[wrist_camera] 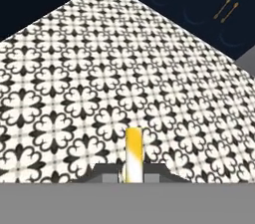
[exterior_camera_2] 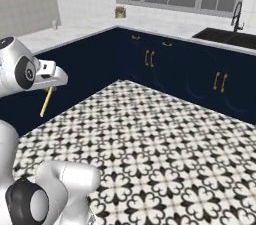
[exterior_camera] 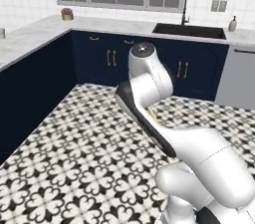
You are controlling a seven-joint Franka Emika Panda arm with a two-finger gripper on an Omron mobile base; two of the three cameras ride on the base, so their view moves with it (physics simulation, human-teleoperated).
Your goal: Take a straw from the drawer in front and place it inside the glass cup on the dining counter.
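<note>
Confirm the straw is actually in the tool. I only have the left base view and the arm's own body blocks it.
Observer: Yes. In the right base view the straw hangs down from the tool, tilted, with most of its length below the tool.
Operator: Clamped, or just resting there?
Observer: Clamped, going by the hand view: the straw's upper end sits between the two finger tips, which press on it from both sides.
Operator: What's under it?
Observer: The hand view looks down on the black-and-white floor tiles, so the straw is over open floor, with navy cabinets further off.
</note>
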